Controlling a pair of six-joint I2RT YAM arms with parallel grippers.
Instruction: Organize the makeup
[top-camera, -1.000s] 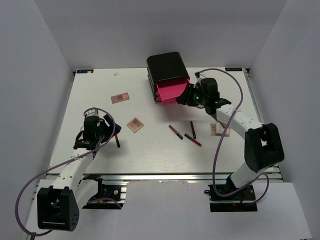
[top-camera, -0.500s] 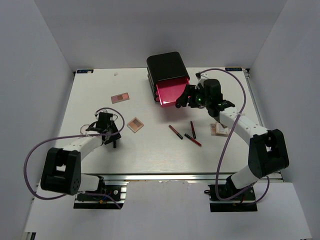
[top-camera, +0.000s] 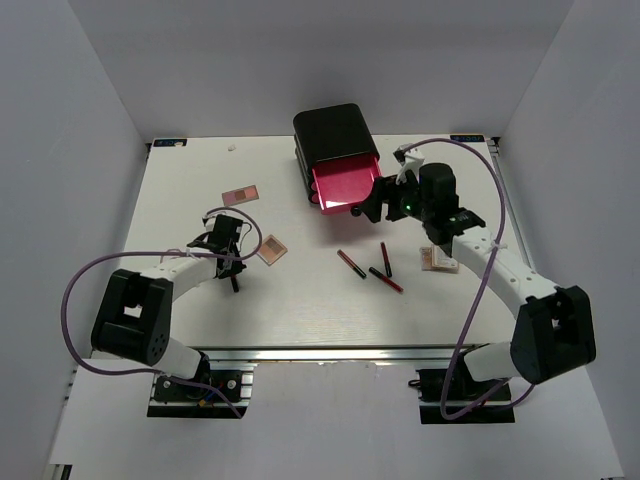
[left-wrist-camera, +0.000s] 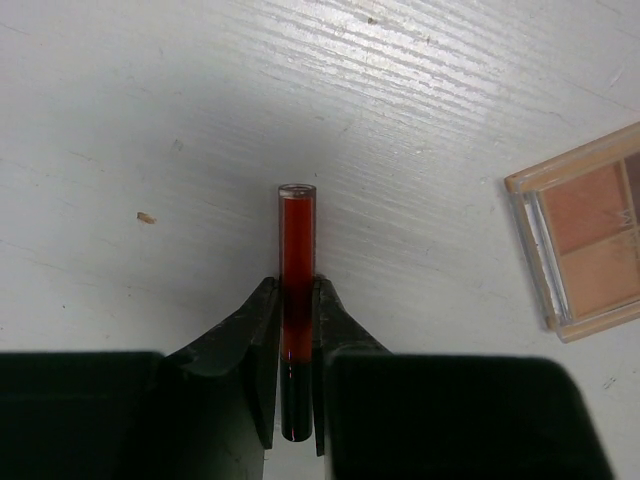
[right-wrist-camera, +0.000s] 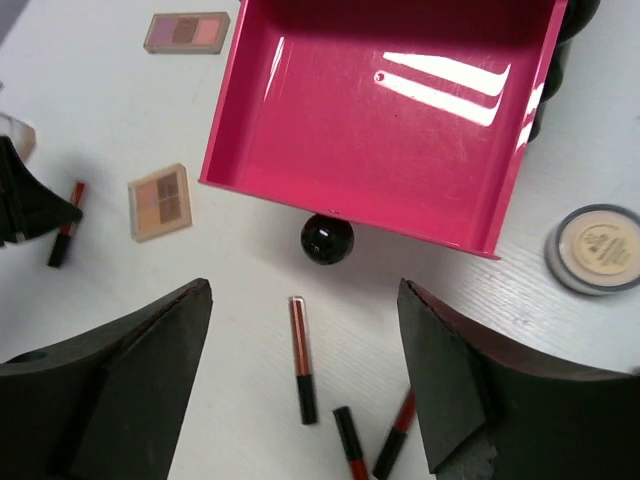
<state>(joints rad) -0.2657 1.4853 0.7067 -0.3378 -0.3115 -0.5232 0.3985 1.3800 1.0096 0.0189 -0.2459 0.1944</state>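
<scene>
Left fingers (left-wrist-camera: 265, 315): pinching red stick (left-wrist-camera: 297, 235) on counter (left-wrist-camera: 150, 120), near tan palette (left-wrist-camera: 585, 245).
Three loose sticks (top-camera: 370, 266): counter centre.
Right fingers (right-wrist-camera: 150, 350): spread wide, above knob (right-wrist-camera: 327, 238) of open pink drawer (right-wrist-camera: 380, 120).
Pink palette (top-camera: 240, 194): far left.

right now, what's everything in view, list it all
box: 1, black, back centre
drawer: 1, pink, pulled open, black knob
sticks: 4, black and red, three loose before the drawer, one held at left
palettes: 3, pink or tan, two left, one far right
compact: 1, pale gold, round, right of the drawer
table: 1, white
left gripper: 1, black, shut on a stick
right gripper: 1, black, open before the knob
</scene>
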